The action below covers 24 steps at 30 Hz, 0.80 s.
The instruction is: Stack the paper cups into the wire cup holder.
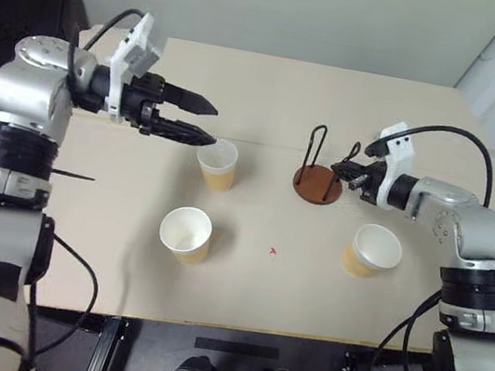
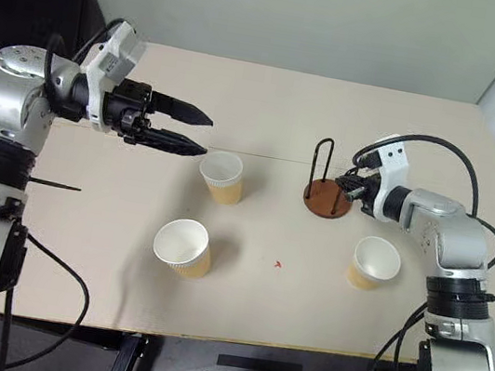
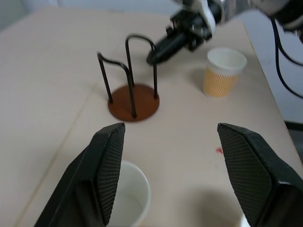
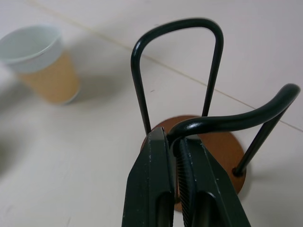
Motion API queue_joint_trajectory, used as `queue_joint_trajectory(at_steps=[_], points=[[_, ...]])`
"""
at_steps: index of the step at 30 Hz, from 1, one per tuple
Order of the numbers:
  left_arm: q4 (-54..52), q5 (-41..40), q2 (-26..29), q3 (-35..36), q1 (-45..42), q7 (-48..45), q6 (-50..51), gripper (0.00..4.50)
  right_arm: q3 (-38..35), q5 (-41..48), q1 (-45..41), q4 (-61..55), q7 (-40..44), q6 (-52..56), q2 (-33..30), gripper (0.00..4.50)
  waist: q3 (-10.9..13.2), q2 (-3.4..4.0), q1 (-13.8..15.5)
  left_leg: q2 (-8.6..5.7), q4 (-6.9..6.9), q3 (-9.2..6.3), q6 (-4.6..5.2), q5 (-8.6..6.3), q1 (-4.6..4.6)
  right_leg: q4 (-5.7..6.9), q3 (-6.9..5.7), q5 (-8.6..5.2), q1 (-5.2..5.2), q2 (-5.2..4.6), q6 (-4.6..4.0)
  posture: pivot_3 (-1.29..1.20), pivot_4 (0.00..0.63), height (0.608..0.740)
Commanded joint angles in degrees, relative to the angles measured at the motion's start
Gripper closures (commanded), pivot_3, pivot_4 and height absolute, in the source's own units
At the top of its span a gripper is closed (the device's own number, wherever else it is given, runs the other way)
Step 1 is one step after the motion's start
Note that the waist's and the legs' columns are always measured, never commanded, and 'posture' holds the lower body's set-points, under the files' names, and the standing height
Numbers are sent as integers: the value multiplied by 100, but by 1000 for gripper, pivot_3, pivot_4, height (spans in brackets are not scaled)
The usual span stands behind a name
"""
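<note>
The holder [image 1: 317, 183] stands upright mid-table, and the right gripper [image 4: 176, 156] is clamped on one of its wire loops. The left gripper [image 1: 203, 118] hovers with jaws wide well above the table, to the left of the far cup [image 1: 217, 164]. A second cup [image 1: 186, 233] stands nearer, a third [image 1: 372, 250] by the right arm.

Left arm raised and bent across the body, left claw [image 1: 203, 118] roughly level, pointing toward the robot's right, fingers [image 3: 106, 161] spread wide with nothing between them. Right arm reaches forward and inward, right claw [image 4: 174, 156] tilted slightly down, fingers pinched together on one black wire loop of the wire cup holder [image 1: 317, 183].
</note>
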Motion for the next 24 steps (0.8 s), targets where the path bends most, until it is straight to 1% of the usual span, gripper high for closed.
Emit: queue_joint_trajectory(at_steps=[1, 7, 13, 24], points=[[-374, -248, 202, -114, 59, -188, 105, 1136, 87, 240, -4, -863, 286, 179, -125, 4485, 0, 0, -11, 1, 1, 0, -1, 0, -6, -1, 0, 0, -5, 1, 0, 0, 150, 740], [-534, -404, 368, -162, 185, -188, 222, 1136, 125, 486, 31, -1538, 425, 516, -218, 4485, 0, 0, -11, 0, 24, -2, -1, 1, -18, 4, -2, 0, -9, 0, 1, 0, 150, 740], [-669, -502, 446, -144, 318, -188, 323, 1136, 218, 536, 218, -1733, 440, 584, -292, 4485, 0, 0, -6, 0, 39, -7, -1, 1, -17, 12, -5, 1, -4, 1, 1, 0, 150, 740], [-791, -500, 443, -88, 370, -188, 466, 1136, 159, 782, 429, -2051, 438, 812, -296, 4485, 0, 0, -16, 0, 48, -9, -1, 1, -18, 17, -6, 1, -3, 1, 2, 0, 150, 740]])
